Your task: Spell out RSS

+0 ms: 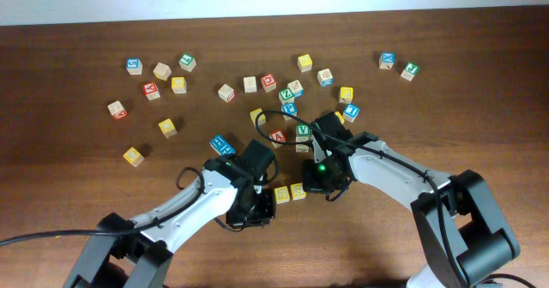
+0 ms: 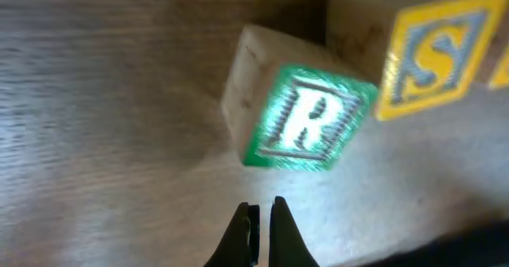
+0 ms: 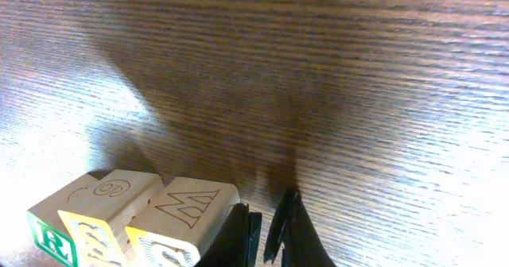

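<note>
A green R block (image 2: 306,120) lies tilted on the wooden table, just left of a yellow S block (image 2: 429,56). My left gripper (image 2: 261,219) is shut and empty, a little in front of the R block. In the right wrist view the R block (image 3: 46,237) and two yellow-faced blocks (image 3: 111,202) (image 3: 191,210) stand in a row; the nearest has a W on top. My right gripper (image 3: 269,223) is shut and empty, right beside that block. Overhead, the two yellow blocks (image 1: 281,194) (image 1: 298,190) sit between my left gripper (image 1: 260,206) and right gripper (image 1: 319,179); the R block is hidden there.
Several loose letter blocks are scattered over the far half of the table, among them a blue one (image 1: 222,144) and a green one (image 1: 303,132) close to the arms. The table's far edge (image 1: 274,18) meets a white wall.
</note>
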`<state>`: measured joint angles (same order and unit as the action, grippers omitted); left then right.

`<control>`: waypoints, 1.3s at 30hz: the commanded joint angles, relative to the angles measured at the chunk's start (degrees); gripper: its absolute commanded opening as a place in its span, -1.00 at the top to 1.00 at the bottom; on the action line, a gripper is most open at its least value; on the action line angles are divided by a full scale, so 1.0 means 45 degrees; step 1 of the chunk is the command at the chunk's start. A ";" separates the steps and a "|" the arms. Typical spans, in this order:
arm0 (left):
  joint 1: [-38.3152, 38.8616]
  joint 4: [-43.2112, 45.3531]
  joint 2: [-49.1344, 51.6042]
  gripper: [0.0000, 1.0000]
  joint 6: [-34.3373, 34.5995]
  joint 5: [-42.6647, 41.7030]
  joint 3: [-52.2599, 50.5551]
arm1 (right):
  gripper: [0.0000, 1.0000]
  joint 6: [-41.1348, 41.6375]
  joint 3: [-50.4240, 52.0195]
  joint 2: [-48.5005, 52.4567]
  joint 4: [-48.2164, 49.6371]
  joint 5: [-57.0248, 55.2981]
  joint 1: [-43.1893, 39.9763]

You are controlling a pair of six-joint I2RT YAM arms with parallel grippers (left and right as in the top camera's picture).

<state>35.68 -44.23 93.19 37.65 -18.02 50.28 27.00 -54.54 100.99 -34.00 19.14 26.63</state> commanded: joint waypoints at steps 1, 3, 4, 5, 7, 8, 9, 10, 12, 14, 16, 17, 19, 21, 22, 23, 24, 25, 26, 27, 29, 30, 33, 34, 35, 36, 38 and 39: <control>0.0039 0.0277 -0.0044 1.00 0.0782 0.0869 -0.0170 | 0.92 0.0058 0.0146 0.0204 -0.0058 -0.0729 0.0083; 0.0039 0.0743 -0.0044 1.00 0.0787 0.0777 -0.0287 | 0.91 0.0058 0.0146 0.0204 -0.0049 -0.0729 0.0083; 0.0068 0.0957 -0.0039 1.00 0.0792 0.0583 -0.0437 | 0.92 0.0058 0.0146 0.0204 -0.0053 -0.0729 0.0083; 0.0102 0.1069 -0.0039 1.00 0.0937 0.0442 -0.0588 | 0.91 0.0053 0.0146 0.0204 -0.0058 -0.0729 0.0083; 0.0209 0.1447 -0.0034 1.00 0.1122 0.0486 -0.0903 | 0.91 0.0053 0.0146 0.0204 -0.0053 -0.0729 0.0083; 0.0219 0.1666 -0.0034 1.00 0.1117 0.0534 -0.1015 | 0.92 0.0058 0.0146 0.0204 -0.0053 -0.0733 0.0083; 0.0214 0.1778 -0.0034 1.00 0.1117 0.0563 -0.1039 | 0.92 0.0058 0.0146 0.0204 -0.0049 -0.0729 0.0083; 0.0214 0.1943 -0.0034 1.00 0.1117 0.0593 -0.1039 | 0.91 0.0058 0.0146 0.0204 -0.0053 -0.0729 0.0083; 0.0214 0.2278 -0.0034 1.00 0.1117 0.0627 -0.1039 | 0.91 0.0058 0.0146 0.0204 -0.0058 -0.0729 0.0083; 0.0214 0.2506 -0.0034 1.00 0.1151 0.0801 -0.1039 | 0.92 0.0058 0.0146 0.0204 -0.0058 -0.0729 0.0083; 0.0214 0.2511 -0.0034 1.00 0.1156 0.1161 -0.1039 | 0.92 0.0053 0.0146 0.0204 -0.0058 -0.0729 0.0083; 0.0214 0.2545 -0.0034 1.00 0.1156 0.1200 -0.1039 | 0.91 0.0058 0.0146 0.0204 -0.0058 -0.0729 0.0083; 0.0214 0.2608 -0.0034 1.00 0.1156 0.1209 -0.1039 | 0.92 0.0053 0.0146 0.0204 -0.0058 -0.0729 0.0083; 0.0214 0.2778 -0.0034 1.00 0.1161 0.1209 -0.1039 | 0.91 0.0053 0.0146 0.0204 -0.0058 -0.0729 0.0083; 0.0214 0.2924 -0.0034 1.00 0.1161 0.1209 -0.1039 | 0.91 0.0058 0.0146 0.0204 -0.0058 -0.0729 0.0083; 0.0214 0.3055 -0.0034 1.00 0.1161 0.1209 -0.1039 | 0.91 0.0058 0.0146 0.0204 -0.0058 -0.0729 0.0083; 0.0214 0.3133 -0.0034 1.00 0.1161 0.1209 -0.1039 | 0.91 0.0058 0.0146 0.0204 -0.0058 -0.0729 0.0083; 0.0219 0.3167 -0.0034 1.00 0.1161 0.1205 -0.1039 | 0.91 0.0058 0.0146 0.0204 -0.0058 -0.0729 0.0083; 0.0214 0.3167 -0.0034 1.00 0.1161 0.1209 -0.1039 | 0.92 0.0058 0.0146 0.0204 -0.0058 -0.0729 0.0083; 0.0214 0.3172 -0.0034 1.00 0.1156 0.1209 -0.1039 | 0.91 0.0058 0.0146 0.0204 -0.0058 -0.0729 0.0083; 0.0219 0.3152 -0.0034 1.00 0.1156 0.1195 -0.1039 | 0.92 0.0053 0.0146 0.0204 -0.0058 -0.0729 0.0083; 0.0219 0.3147 -0.0034 1.00 0.1156 0.1146 -0.1039 | 0.91 0.0053 0.0146 0.0204 -0.0058 -0.0729 0.0083; 0.0219 0.3269 -0.0039 1.00 0.1146 0.0486 -0.1030 | 0.92 0.0053 0.0146 0.0204 -0.0053 -0.0729 0.0083; 0.0214 0.3264 -0.0049 1.00 0.1010 0.0418 -0.1020 | 0.91 0.0053 0.0146 0.0204 -0.0058 -0.0729 0.0083; 0.0214 0.3235 -0.0078 1.00 0.0952 0.0418 -0.1020 | 0.91 0.0053 0.0146 0.0204 -0.0058 -0.0729 0.0083; 0.0214 0.3167 -0.0141 1.00 0.0942 0.0374 -0.1005 | 0.91 0.0053 0.0146 0.0204 -0.0063 -0.0729 0.0083; 0.0204 0.2123 -0.0831 1.00 0.0393 0.0612 -0.0461 | 0.92 0.0053 0.0146 0.0204 -0.0063 -0.0729 0.0083; 0.0199 0.1559 -0.1137 1.00 0.0389 0.0928 -0.0219 | 0.91 0.0053 0.0146 0.0204 -0.0068 -0.0729 0.0083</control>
<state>36.38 -33.63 92.71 41.39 -15.16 46.46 27.00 -54.54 100.99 -34.00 19.05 26.63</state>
